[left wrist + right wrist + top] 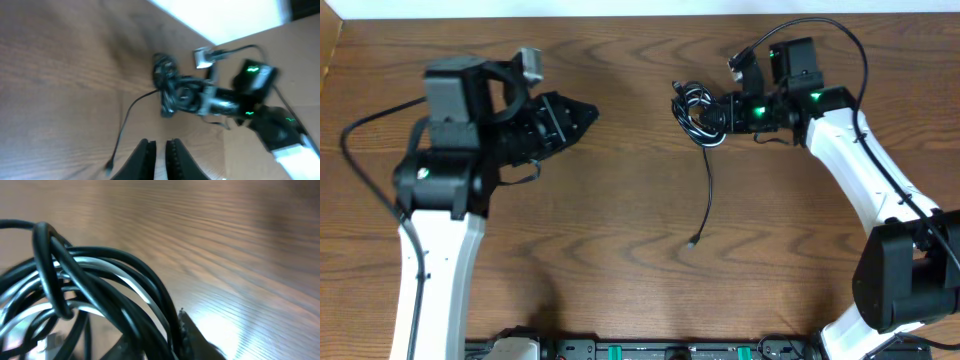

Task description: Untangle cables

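Toward the back right of the table [620, 230], the right hand [720, 112] is clamped on the cables [696, 108], a tight knot of black loops with a pale cord threaded through. One black strand [708, 185] trails from the knot across the wood towards the near edge and ends in a small plug [694, 241]. Well apart to the left, the left hand [588, 113] points at the bundle, its fingers almost together and holding nothing.
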Robot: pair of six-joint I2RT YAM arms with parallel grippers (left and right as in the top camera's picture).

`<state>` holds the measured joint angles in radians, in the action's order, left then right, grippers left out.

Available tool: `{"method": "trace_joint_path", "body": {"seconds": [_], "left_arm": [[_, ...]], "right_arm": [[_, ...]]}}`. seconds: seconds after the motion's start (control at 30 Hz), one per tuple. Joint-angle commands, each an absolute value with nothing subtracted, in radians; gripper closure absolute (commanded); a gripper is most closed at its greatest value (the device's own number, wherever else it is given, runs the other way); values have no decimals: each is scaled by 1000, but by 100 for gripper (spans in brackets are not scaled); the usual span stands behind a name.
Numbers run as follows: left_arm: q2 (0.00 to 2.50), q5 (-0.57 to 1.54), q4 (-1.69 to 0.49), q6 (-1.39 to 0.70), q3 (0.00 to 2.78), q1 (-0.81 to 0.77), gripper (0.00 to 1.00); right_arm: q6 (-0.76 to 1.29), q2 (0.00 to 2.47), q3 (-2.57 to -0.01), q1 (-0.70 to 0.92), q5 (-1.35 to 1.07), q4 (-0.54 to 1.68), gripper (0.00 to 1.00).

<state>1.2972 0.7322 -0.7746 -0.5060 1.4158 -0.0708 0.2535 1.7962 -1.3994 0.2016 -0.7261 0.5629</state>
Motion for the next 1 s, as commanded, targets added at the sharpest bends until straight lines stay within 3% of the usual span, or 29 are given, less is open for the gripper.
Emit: {"method": "trace_joint_path", "body": {"seconds": [0.0,0.03,0.1,0.3,0.43,0.57,0.73,0.8,0.97], "left_arm": [[1361,664,-762,-435,1411,-125,83],[1389,664,-743,-433,1411,-147,76],[1431,664,-707,-434,1411,-176,73],[1567,670,-567,-505,1411,-224,72],[1645,834,-347,-530,1411,-234,70],[1683,853,-270,-544,1411,-244,66],[1699,852,-305,-456,1411,-232,63],[1699,826,-356,-391,1411,-228,55],[1708,611,-518,-356,1411,-253,54]], "right_arm": [[220,1751,-1408,143,-993,533,82],[222,1752,-1408,127,-1012,528,82],[234,1752,-1408,101,-1053,514,82],[277,1752,-1408,47,-1185,450,77],[276,1752,-1408,49,-1233,456,78],[276,1752,-1408,56,-1238,457,78],[276,1752,-1407,60,-1040,551,75],[276,1752,-1407,60,-869,631,73],[276,1752,-1407,52,-626,719,69]]}}
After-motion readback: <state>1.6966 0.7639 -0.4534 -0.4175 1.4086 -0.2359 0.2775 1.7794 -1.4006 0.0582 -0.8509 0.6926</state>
